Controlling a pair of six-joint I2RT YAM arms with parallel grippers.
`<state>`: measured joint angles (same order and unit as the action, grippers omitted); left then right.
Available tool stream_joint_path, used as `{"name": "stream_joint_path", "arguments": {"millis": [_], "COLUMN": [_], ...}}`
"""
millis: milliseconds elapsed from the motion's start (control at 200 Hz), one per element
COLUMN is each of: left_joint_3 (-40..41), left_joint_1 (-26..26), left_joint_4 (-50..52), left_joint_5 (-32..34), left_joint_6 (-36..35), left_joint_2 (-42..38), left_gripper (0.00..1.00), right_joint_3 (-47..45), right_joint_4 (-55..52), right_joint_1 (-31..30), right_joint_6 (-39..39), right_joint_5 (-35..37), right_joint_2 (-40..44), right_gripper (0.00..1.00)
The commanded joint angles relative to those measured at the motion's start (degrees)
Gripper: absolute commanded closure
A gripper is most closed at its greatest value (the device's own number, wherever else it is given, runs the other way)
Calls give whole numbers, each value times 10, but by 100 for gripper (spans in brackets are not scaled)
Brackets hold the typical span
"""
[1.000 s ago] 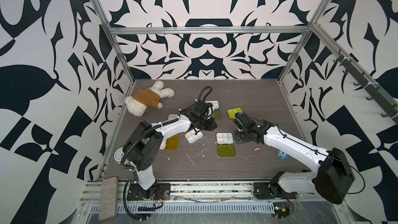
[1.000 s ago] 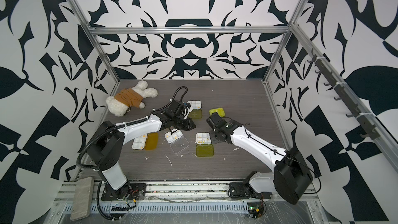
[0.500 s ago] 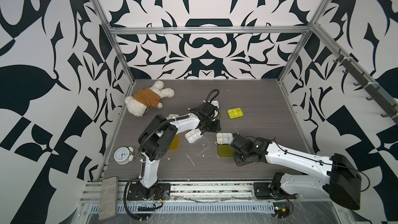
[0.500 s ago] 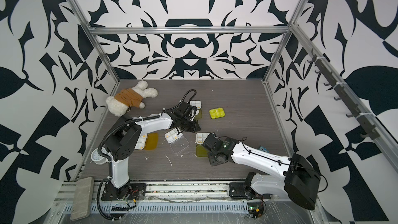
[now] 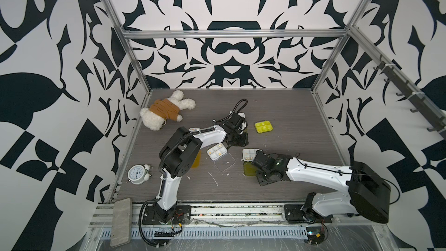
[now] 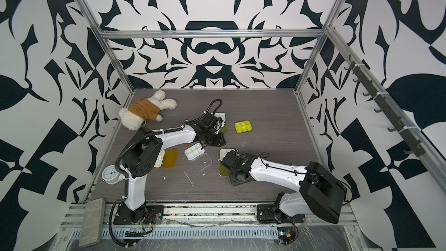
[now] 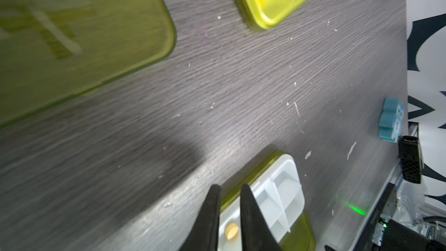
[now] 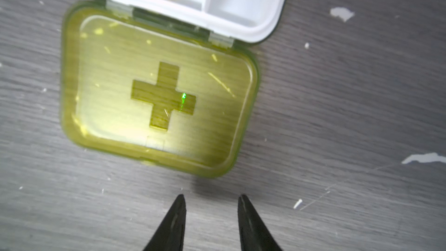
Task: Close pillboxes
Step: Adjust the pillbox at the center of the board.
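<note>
Beside pillbox lid edge (image 8: 149, 156) — open tabletop (image 8: 350, 117)

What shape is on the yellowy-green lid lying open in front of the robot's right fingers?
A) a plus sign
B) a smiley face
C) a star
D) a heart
A: in the right wrist view, the open yellow-green lid just ahead of the right fingers has a plus sign in its middle.
</note>
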<state>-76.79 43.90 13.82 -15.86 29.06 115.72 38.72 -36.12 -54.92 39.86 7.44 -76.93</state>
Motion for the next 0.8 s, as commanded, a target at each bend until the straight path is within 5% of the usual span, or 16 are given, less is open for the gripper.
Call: {"name": "stream_joint_path", "arguments": {"millis": [0, 795], "left_joint_3": [-6, 15], "left_joint_1": [2, 3], "left_joint_4": [20, 14], "left_joint_5": [8, -3], "left_joint_6": [-8, -9], "left_joint_2": [4, 8], "left_gripper": [80, 81], "right_joint_3": [23, 48], "right_joint_4": [-11, 35], "right_joint_1": [-2, 89], "right_joint_6": [-8, -76], "right_joint_5": [30, 43], "right_joint_2": [14, -67], "right_gripper": [60, 64]}}
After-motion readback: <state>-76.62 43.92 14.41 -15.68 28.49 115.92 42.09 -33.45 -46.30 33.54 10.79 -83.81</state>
